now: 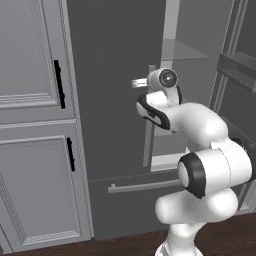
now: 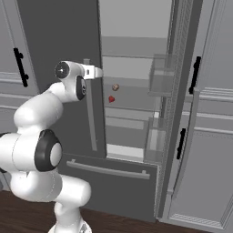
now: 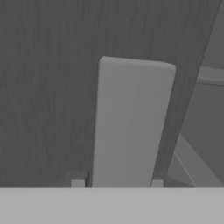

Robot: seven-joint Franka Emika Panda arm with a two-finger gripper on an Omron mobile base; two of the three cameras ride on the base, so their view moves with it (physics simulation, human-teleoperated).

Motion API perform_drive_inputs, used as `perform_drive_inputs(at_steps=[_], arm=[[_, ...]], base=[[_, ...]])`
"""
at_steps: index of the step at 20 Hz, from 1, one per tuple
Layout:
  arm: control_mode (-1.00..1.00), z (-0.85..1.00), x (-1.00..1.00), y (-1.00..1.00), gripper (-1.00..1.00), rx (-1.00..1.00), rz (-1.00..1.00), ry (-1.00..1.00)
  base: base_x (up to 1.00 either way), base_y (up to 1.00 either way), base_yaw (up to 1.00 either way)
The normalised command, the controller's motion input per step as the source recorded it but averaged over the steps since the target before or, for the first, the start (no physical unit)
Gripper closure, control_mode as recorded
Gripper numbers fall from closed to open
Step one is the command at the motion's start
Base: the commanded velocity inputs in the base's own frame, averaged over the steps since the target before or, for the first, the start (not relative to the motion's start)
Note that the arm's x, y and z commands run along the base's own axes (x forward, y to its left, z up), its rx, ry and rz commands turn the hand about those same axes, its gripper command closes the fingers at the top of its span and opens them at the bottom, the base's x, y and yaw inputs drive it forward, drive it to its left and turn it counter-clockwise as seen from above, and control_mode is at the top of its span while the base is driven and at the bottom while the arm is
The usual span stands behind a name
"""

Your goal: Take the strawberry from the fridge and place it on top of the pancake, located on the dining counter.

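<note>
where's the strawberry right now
In the right base view the strawberry sits on a shelf inside the open fridge, just below a small brown item.

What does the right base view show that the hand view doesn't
Right base view alone: the strawberry on a shelf in the open fridge, beside a small brown item, and the bottom drawer's bar. Hand view alone: the fingertips either side of the handle, close up. Shared: that grey handle, the dark left door and the gripper on the handle.
</note>
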Motion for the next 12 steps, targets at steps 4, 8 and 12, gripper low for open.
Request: perform_drive_inputs(at_steps=[4,8,12], arm=[[-1.00,0.00,-0.59,0.19,1.00,0.00,0.06,0.01],[-1.00,0.00,-0.99,0.22,1.00,0.00,0.05,0.02],[-1.00,0.00,-0.93,0.51,1.00,0.00,0.01,0.10]], base=[[0.00,0.00,0.00],[0.00,0.00,0.00],[0.00,0.00,0.00]])
